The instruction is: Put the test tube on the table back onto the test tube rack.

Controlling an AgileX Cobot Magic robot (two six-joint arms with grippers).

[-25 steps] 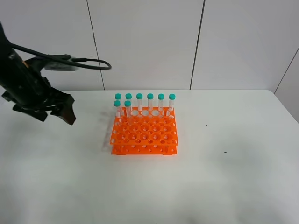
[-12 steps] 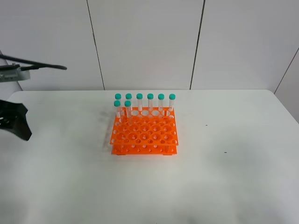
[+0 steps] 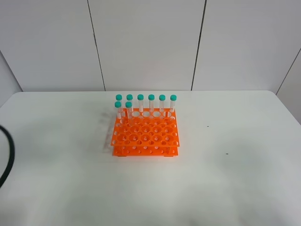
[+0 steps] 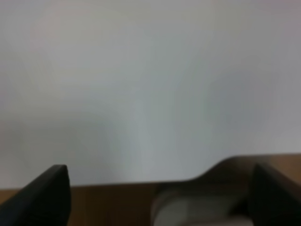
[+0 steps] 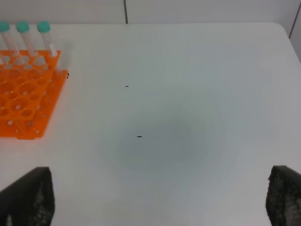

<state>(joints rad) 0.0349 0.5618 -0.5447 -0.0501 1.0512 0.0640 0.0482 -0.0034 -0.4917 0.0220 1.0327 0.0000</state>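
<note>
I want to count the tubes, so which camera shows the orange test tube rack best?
The exterior high view: the whole test tube rack shows there, with eight teal-capped tubes standing along its far side. The right wrist view catches only one end with three tubes. The left wrist view shows none of it.

A black cable [image 3: 6,157] curves at the left edge below white, dark-seamed wall panels [image 3: 146,42].

Test tube rack [image 3: 145,134] glossy orange plastic; table [image 3: 225,179] smooth matt white.
</note>
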